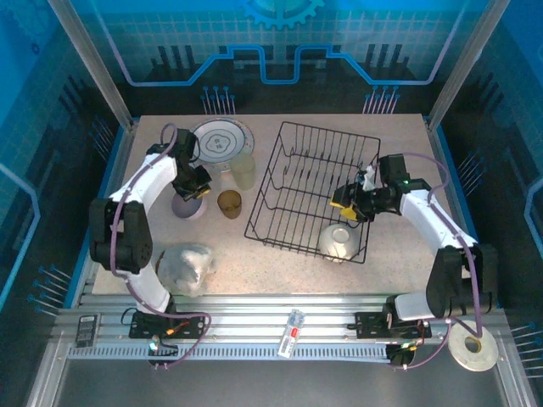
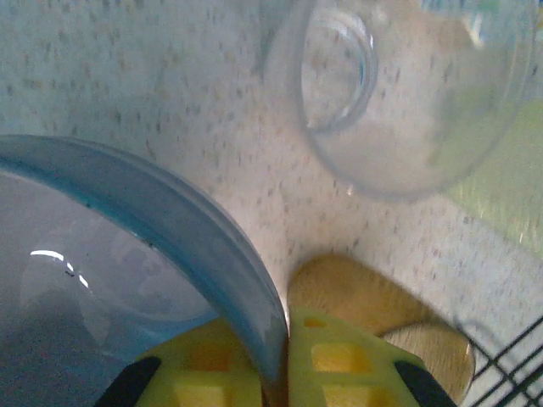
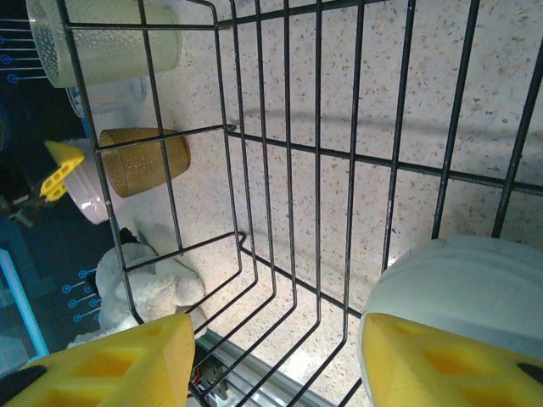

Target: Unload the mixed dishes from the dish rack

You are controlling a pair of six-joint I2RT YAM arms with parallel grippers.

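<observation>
Black wire forms the dish rack [image 1: 293, 182], which stands right of centre on the speckled table [image 1: 399, 263]. A white bowl [image 1: 339, 242] sits alone in its near corner. The right gripper [image 1: 348, 210] hangs inside the rack just beyond that bowl. In the right wrist view its yellow fingers [image 3: 110, 360] are spread wide, with the bowl [image 3: 462, 280] right behind one finger, touching or not I cannot tell, and bare wires across the gap.

Left of the rack, the left gripper [image 1: 197, 185] is over the lilac bowl [image 1: 188, 206]. In the left wrist view its fingers [image 2: 344, 365] are closed on the bowl's rim [image 2: 178, 225], one inside and one outside. The brown cup [image 1: 229, 203] and the translucent cup [image 1: 243, 170] stand just beside it, and the patterned plate [image 1: 222, 140] lies farther back.
</observation>
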